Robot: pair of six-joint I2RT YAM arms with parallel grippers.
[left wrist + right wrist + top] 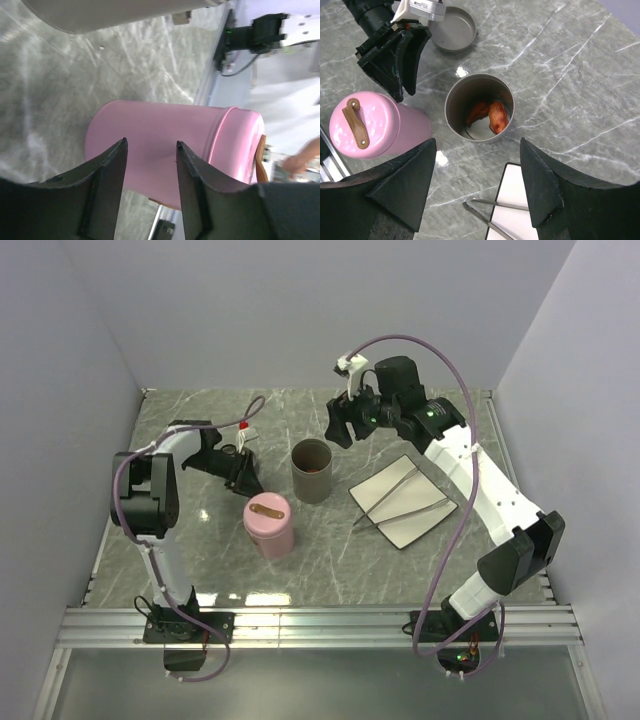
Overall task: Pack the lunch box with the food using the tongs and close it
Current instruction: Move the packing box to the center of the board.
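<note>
Left gripper, half spread and empty, faces the pink canister. Right gripper hangs wide above the grey cup with two reddish lumps; tongs on plate.

Mid-table: grey metal cylindrical cup, two reddish-brown lumps inside. Pink lidded canister just beside it at 7 o'clock. White rectangular plate at 4 o'clock, slim silver metal tongs lying on it.

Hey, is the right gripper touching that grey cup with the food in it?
Apart. The right wrist view shows the right gripper open above the grey cup, with bare marble between the cup's rim and both fingers.
</note>
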